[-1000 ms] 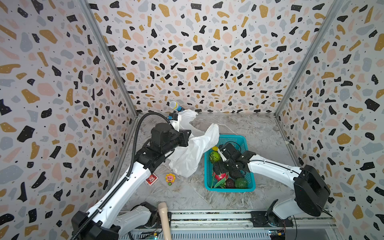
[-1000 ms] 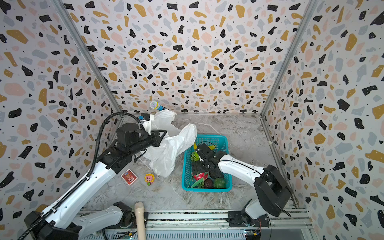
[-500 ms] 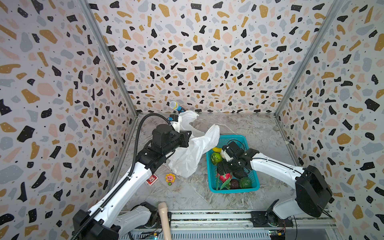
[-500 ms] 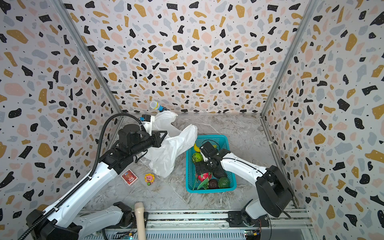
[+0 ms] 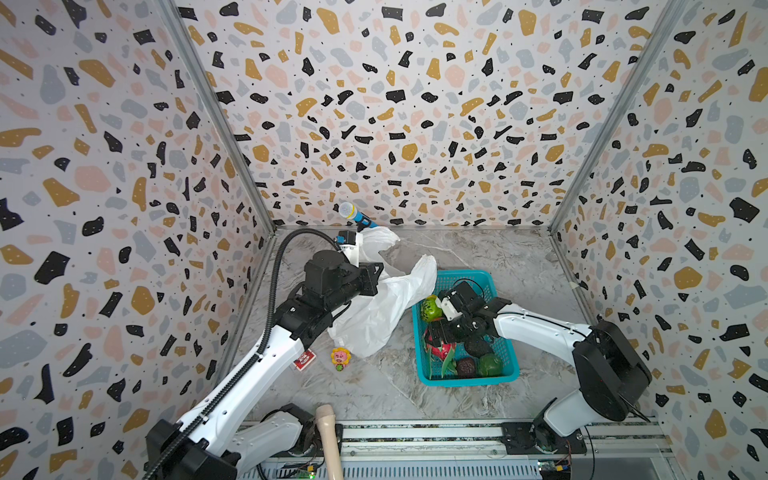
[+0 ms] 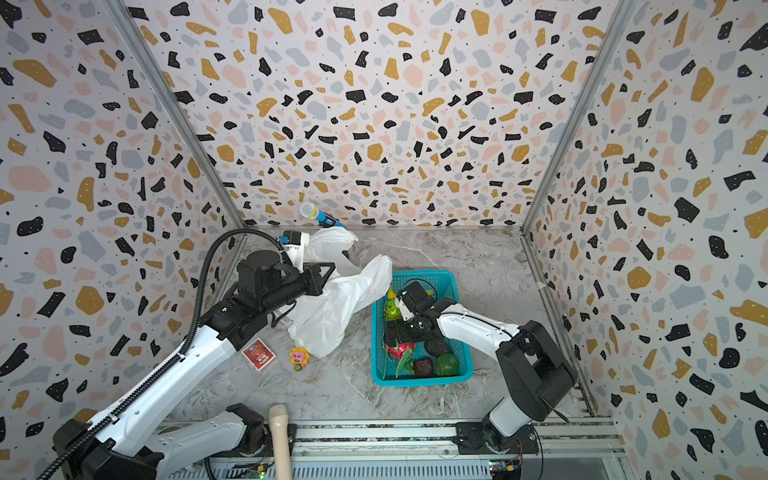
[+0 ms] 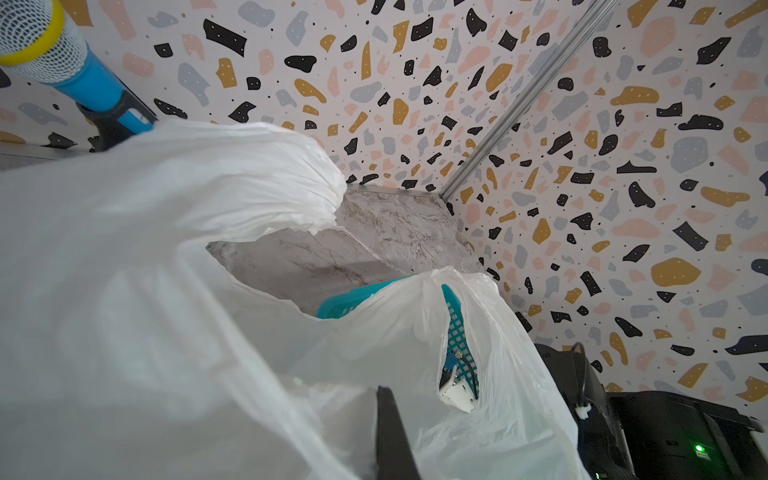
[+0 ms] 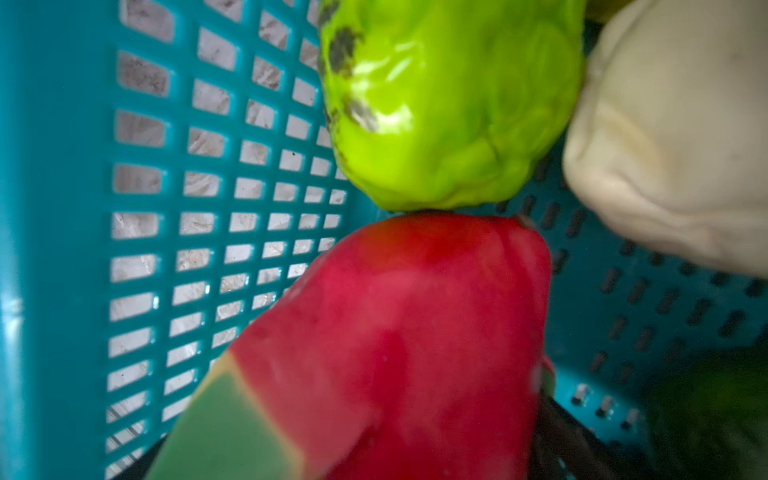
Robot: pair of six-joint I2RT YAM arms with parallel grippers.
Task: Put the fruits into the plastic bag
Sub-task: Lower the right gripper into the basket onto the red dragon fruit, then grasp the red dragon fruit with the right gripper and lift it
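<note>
Nearest to us, on the desk at about 8 to 9 o'clock from the basket point(image 5: 469, 380), lie a small sunflower toy point(image 5: 340, 358) and a red card point(image 5: 304, 360); they are not part of the task.

All the fruits we can see are in the teal basket, none in the bag yet. At its near wall sit the dark brown fruit point(image 5: 467, 366) and the dark green fruit point(image 5: 490, 365). Just behind them, toward 10 o'clock, lies the dragon fruit point(image 5: 438, 352). Its long axis seems to run roughly from 12 to 6 o'clock, with the green scales at the near end.

The right end effector point(image 5: 441, 337) hangs directly over the far end of this fruit, jaws spread wide. In the right wrist view the red body fills the space in front. We cannot tell if the fingers touch it. Our judgement is that the grasp is not yet closed. Beyond it, touching its far tip, is the bumpy green fruit point(image 5: 430, 308), and then the banana point(image 6: 391, 294).

The plastic bag point(image 5: 382, 307) stands at about 10 o'clock from the right end effector, just beside the basket's far left corner. The left end effector point(image 5: 376, 278) is clamped on its upper edge and holds it up. It is well apart from the fruits, so the right arm is clearly the nearer one. Farthest, a toy microphone point(image 5: 351, 212) leans on the back wall.
</note>
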